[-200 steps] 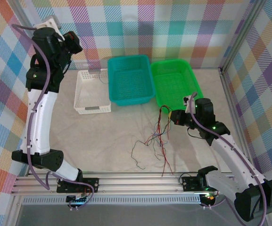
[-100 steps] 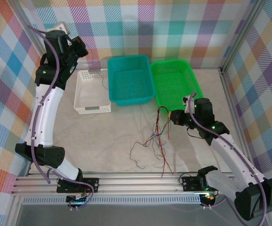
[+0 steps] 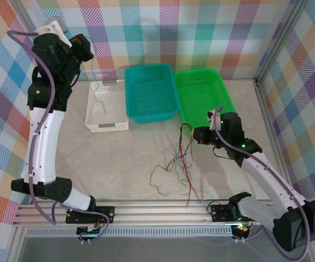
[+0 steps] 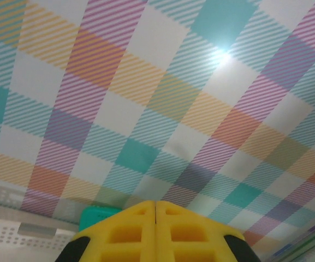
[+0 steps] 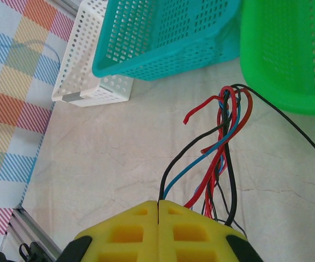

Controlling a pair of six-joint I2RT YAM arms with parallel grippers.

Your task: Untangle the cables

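Currently I'm clamping the cables [image 5: 224,125] in my right fingers [image 5: 146,218], left fingers [image 4: 146,218] pinching one grey strand [image 3: 96,82]; yanking could cinch them tighter below the right fingers.

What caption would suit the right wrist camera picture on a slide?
Right hand shut on red, blue and black cables, before a white basket, teal basket and green basket.
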